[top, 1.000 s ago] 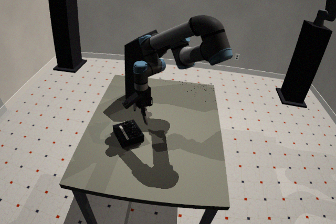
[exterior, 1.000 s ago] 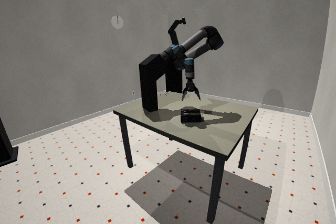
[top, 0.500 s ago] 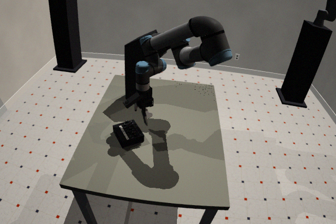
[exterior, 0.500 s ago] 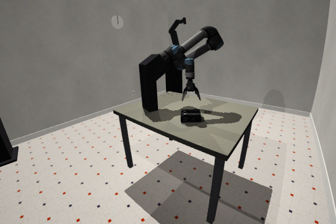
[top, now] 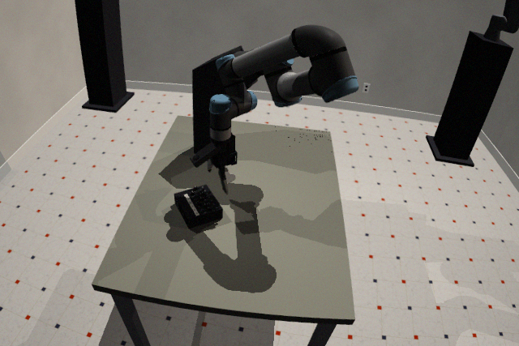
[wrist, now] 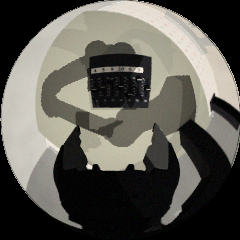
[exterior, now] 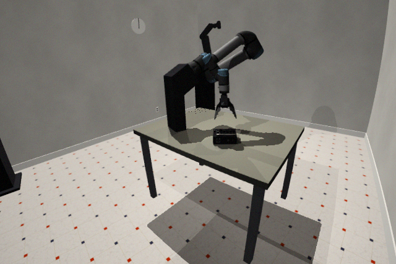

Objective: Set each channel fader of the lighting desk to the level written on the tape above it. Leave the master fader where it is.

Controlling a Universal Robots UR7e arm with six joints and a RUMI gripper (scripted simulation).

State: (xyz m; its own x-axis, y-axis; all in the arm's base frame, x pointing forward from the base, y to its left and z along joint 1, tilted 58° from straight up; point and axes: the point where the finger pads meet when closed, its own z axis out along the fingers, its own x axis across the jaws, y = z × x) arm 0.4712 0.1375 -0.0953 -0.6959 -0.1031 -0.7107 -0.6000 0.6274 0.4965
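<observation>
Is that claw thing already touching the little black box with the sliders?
No. In the exterior view the open gripper hangs above the lighting desk, with bare table showing between its fingertips and the desk.

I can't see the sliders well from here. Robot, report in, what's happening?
Two-jaw gripper open, empty, hovering above the desk. Small black lighting desk on the grey-green table, faders untouched. Nothing between gripper and desk.

Matt black desk [top: 203, 213] with a pale tape strip [wrist: 116, 69]; smooth, faintly glossy grey-green table [top: 293, 249]; glossy tiled floor [top: 418, 249].
</observation>
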